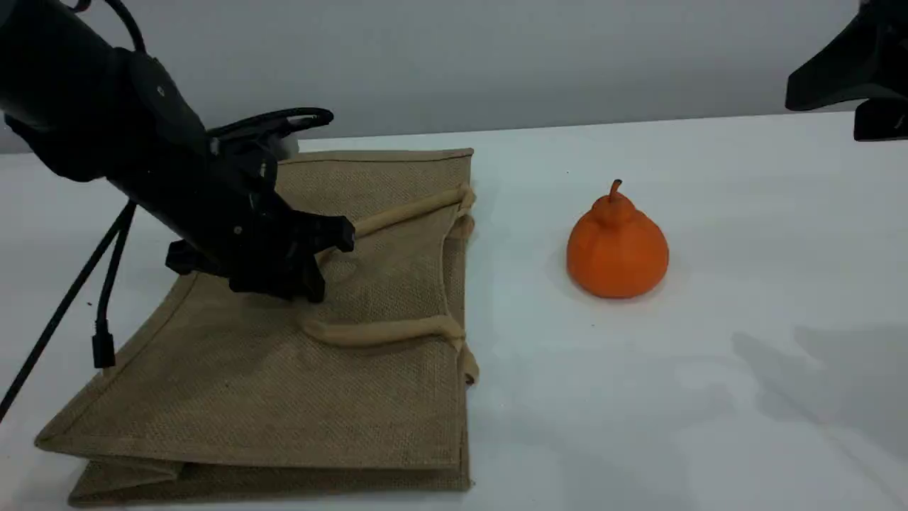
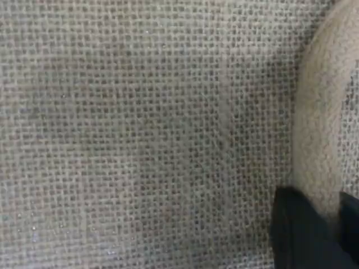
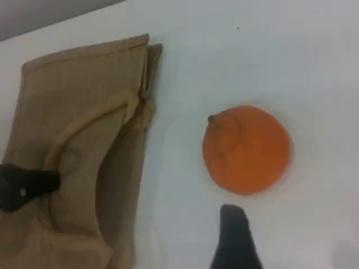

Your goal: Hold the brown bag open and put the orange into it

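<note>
The brown bag (image 1: pixel 284 383) lies flat on the left of the white table, its mouth toward the orange, and it also shows in the right wrist view (image 3: pixel 84 101). Its beige loop handle (image 1: pixel 397 330) rests on top. My left gripper (image 1: pixel 312 273) presses down on the bag at the bend of that handle (image 2: pixel 320 140), shut on it; the handle runs between the dark fingertips (image 2: pixel 294 235). The orange (image 1: pixel 617 245) stands upright to the right of the bag, apart from it. My right gripper hovers to the right of the orange (image 3: pixel 247 148), open and holding nothing; one fingertip (image 3: pixel 235 238) shows.
The left arm's black cables (image 1: pixel 103 298) hang beside the bag's left edge. The right arm (image 1: pixel 851 67) is at the top right edge of the scene view. A second handle (image 1: pixel 418 207) lies near the bag's far edge. White table (image 1: pixel 709 397) spreads around the orange.
</note>
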Tool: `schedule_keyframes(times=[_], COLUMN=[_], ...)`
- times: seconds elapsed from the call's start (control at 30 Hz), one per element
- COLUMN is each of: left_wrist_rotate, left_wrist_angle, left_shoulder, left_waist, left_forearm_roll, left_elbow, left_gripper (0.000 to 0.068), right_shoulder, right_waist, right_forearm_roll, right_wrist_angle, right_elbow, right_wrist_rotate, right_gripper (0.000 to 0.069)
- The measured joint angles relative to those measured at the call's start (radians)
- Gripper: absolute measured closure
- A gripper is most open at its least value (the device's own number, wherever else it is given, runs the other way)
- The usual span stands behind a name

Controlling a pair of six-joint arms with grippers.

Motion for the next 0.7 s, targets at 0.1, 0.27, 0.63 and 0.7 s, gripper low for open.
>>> schedule_keyframes(times=[0.1, 0.27, 0.63, 0.7], left_wrist_rotate=[0.002, 0.011, 0.035, 0.038], left_wrist_angle=[0.009, 0.059, 0.207, 0.242], left_shoulder=[-0.001, -0.022, -0.218, -0.259], left_waist=[0.000, 0.001, 0.001, 0.001], left_forearm_roll=[0.001, 0.008, 0.011, 0.011], left_elbow=[0.000, 0.001, 0.003, 0.003], left_gripper=[0.0571, 0.0581, 0.0589, 0.0589], right_shoulder=[0.000, 0.000, 0.000, 0.000], right_waist=[0.000, 0.000, 0.000, 0.000], right_forearm_roll=[0.000, 0.000, 0.000, 0.001], right_wrist_angle=[0.000, 0.000, 0.002, 0.020], right_elbow=[0.000, 0.000, 0.000, 0.000], right_wrist_rotate=[0.000, 0.000, 0.000, -0.010], right_gripper=[0.0273, 0.0273, 0.0273, 0.0273])
